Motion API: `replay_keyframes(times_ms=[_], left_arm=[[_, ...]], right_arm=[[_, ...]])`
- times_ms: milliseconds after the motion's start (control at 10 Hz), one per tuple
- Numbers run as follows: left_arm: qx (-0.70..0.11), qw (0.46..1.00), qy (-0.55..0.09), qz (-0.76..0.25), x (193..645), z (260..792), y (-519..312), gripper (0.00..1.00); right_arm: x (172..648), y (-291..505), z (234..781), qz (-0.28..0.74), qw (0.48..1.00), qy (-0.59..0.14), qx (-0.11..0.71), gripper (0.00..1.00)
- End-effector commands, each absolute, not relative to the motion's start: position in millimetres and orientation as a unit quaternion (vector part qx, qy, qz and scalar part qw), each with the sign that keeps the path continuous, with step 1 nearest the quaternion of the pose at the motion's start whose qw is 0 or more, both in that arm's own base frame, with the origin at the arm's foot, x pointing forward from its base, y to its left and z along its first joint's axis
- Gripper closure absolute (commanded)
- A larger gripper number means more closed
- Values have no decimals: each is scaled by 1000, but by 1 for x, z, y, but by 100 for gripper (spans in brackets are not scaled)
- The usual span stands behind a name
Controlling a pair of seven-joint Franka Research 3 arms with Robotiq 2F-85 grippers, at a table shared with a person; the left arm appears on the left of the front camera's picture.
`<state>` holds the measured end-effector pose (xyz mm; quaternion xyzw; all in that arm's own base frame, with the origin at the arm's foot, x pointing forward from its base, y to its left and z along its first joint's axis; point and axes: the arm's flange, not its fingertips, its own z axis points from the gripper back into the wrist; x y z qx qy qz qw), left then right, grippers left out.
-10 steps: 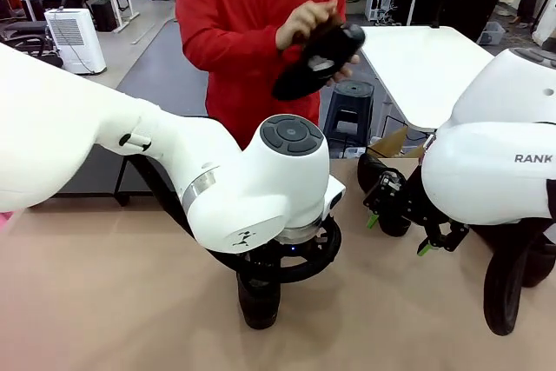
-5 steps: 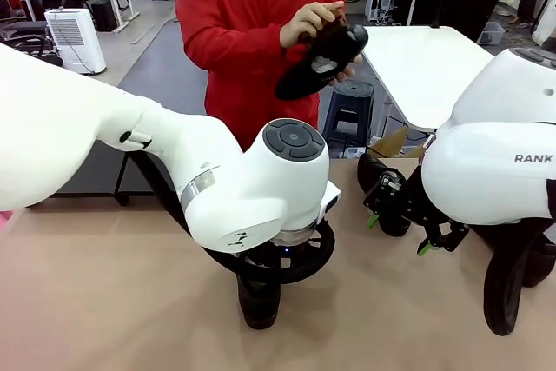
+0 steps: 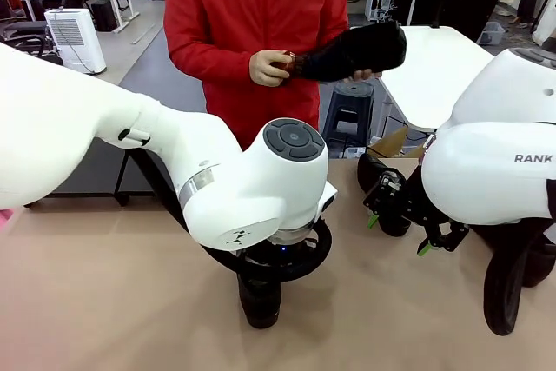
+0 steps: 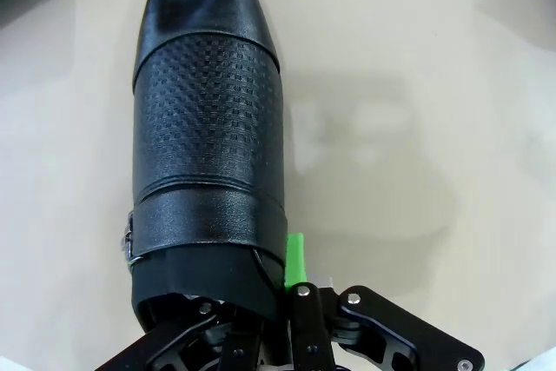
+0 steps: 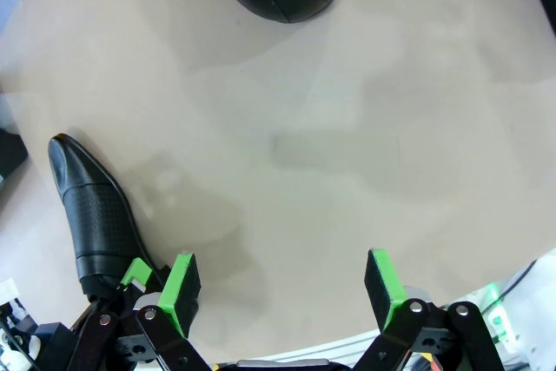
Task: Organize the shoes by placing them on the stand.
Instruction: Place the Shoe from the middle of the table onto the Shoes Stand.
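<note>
Black shoe [image 4: 207, 128] clamped in left tool [image 4: 261, 274] | right tool [image 5: 282, 288] apart, open table [image 5: 365, 119] ahead

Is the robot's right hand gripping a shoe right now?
No, the right hand is open, its fingers spread wide above the table with nothing between them.

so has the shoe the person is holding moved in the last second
Yes. The shoe has swung from a steep tilt to nearly level and shifted right, its end now overlapping the white table in the background.
</note>
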<state>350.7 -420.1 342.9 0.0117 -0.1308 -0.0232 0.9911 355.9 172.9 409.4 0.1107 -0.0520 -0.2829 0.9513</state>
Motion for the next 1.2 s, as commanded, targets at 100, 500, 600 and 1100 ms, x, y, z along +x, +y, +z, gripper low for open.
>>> replay_keyframes(times_ms=[100, 500, 600, 1100], left_arm=[[-15, 992, -128, -7, 337, 380, -393, 100], [-83, 975, -205, 0, 331, 514, -280, 100], [-89, 965, -249, 5, 350, 530, -246, 100], [23, 923, -382, 30, 490, 508, -111, 100]], right_arm=[[357, 172, 410, -273, 954, -56, 115, 0], [357, 172, 410, -273, 954, -56, 115, 0], [357, 172, 410, -273, 954, -56, 115, 0], [357, 172, 410, -273, 954, -56, 115, 0]])
